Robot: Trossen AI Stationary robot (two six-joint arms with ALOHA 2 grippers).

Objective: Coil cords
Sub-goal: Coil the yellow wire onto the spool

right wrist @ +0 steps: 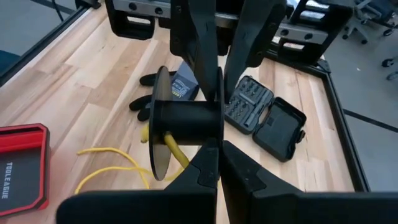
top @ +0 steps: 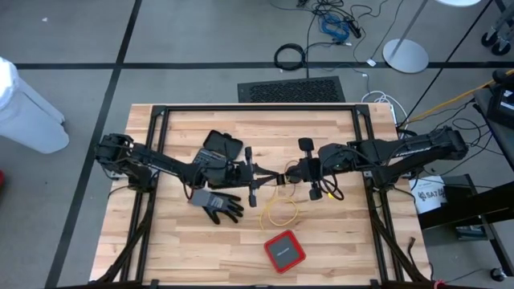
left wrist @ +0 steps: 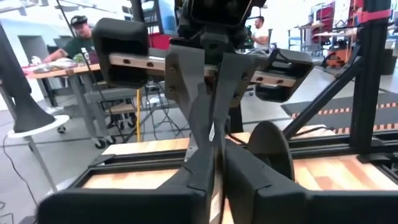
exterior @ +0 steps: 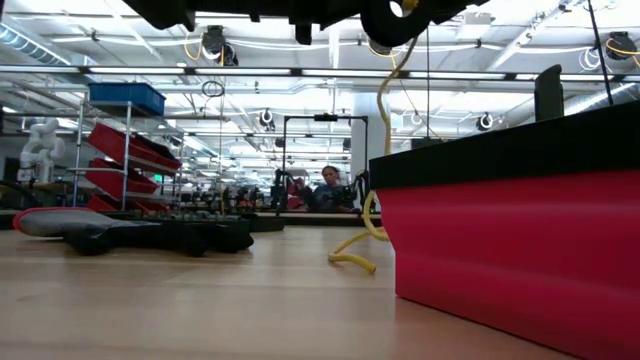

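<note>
Both arms meet mid-bench, held level above it. The right pincer is clenched on a black spool; the left pincer is nearly shut facing it. The yellow cord hangs from the spool onto the bench. An open bit case shows its bits.

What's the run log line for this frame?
left gripper: nearly shut facing spool | right gripper: shut on spool | yellow cord: trailing loose on table | glove: idle
</note>
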